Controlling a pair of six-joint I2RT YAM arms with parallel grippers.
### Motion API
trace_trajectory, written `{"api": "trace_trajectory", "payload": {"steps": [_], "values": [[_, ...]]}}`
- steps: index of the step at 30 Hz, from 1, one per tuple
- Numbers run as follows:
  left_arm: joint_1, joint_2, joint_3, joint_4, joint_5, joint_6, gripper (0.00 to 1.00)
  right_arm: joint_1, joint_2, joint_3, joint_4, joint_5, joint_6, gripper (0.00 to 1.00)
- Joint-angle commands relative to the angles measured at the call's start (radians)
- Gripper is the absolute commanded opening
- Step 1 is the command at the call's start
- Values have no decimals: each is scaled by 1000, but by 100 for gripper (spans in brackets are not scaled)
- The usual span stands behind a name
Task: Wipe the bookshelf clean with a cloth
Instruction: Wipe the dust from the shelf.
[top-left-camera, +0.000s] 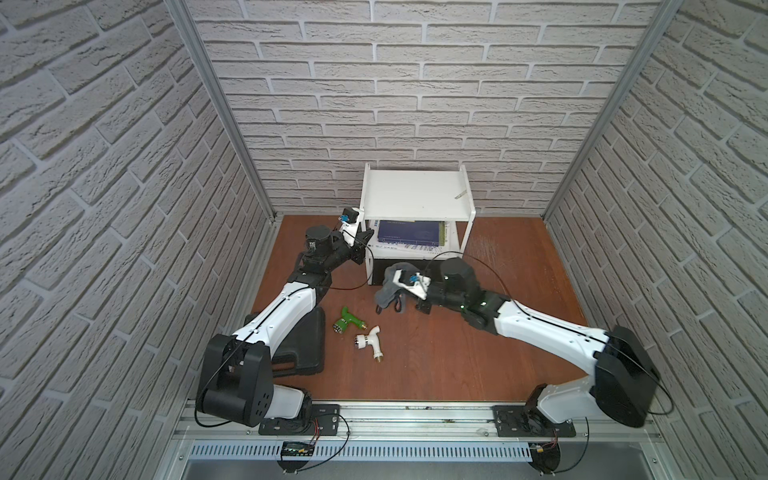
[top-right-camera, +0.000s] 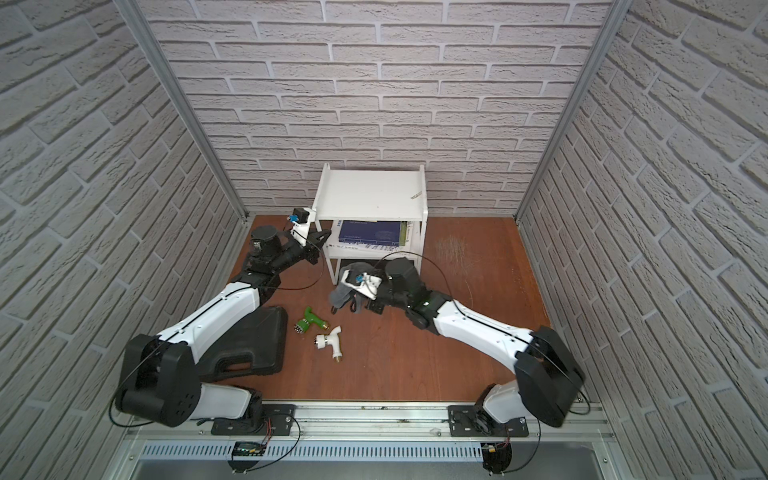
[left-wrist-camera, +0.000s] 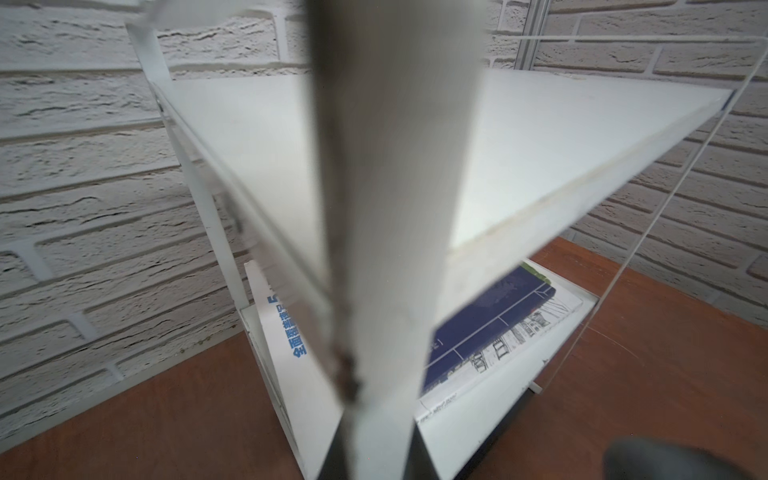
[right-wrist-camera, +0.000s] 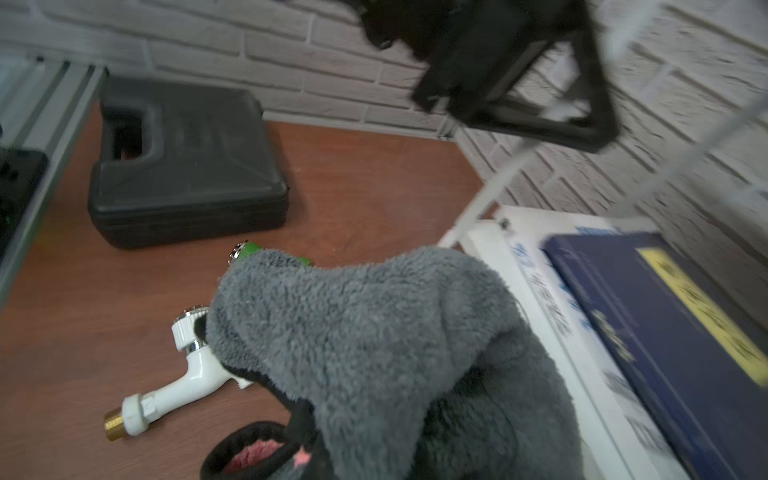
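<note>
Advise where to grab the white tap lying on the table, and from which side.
Take the white tap by its straight barrel, between the body and the brass thread. Come from straight above, claw across the barrel: it lies flat on the table, and that stretch looks even, unlike the ribbed knob. The green tap lies close by the knob.
</note>
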Motion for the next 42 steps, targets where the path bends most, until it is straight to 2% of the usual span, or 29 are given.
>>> {"api": "trace_trajectory", "payload": {"steps": [1, 3, 6, 9, 12, 15, 20, 22, 25, 29, 30, 33, 36, 39, 42], "values": [[16, 58, -2, -16, 3, -3, 3, 87, 151, 115, 70, 149, -309, 3], [17, 59, -4, -29, 5, 4, 3, 126, 258, 181, 217, 256, -397, 3], [19, 57, -12, -39, -29, 21, 3, 129, 400, 269, 472, 383, -546, 3], [21, 48, -27, -33, -43, 39, 3, 107, 507, 306, 569, 484, -674, 3], [27, 49, -21, -64, -48, 47, 3, 81, 564, 285, 530, 541, -698, 3], [34, 60, -9, -95, -41, 41, 1, 76, 604, 227, 449, 536, -725, 2], [36, 62, 4, -125, -52, 39, 0, 65, 486, 229, 288, 401, -611, 3], [35, 60, 5, -135, -69, 43, 0, 45, 431, 212, 260, 389, -636, 3], [38, 52, -6, -132, -93, 56, 0, -15, 405, 144, 221, 462, -716, 3], [77, 74, 23, -162, -57, -2, 0, -107, 488, 96, 287, 697, -823, 3], [78, 80, 33, -182, -62, 6, 0, -118, 502, 97, 285, 720, -838, 3], [71, 86, 38, -210, -73, 39, 0, -87, 553, 137, 252, 680, -841, 3], [60, 84, 36, -216, -73, 47, 0, -16, 647, 250, 295, 659, -845, 3], [49, 87, 32, -217, -48, 45, 0, 1, 711, 357, 272, 653, -818, 3], [42, 84, 11, -205, -84, 25, 0, -55, 719, 274, 384, 697, -896, 3]]}}
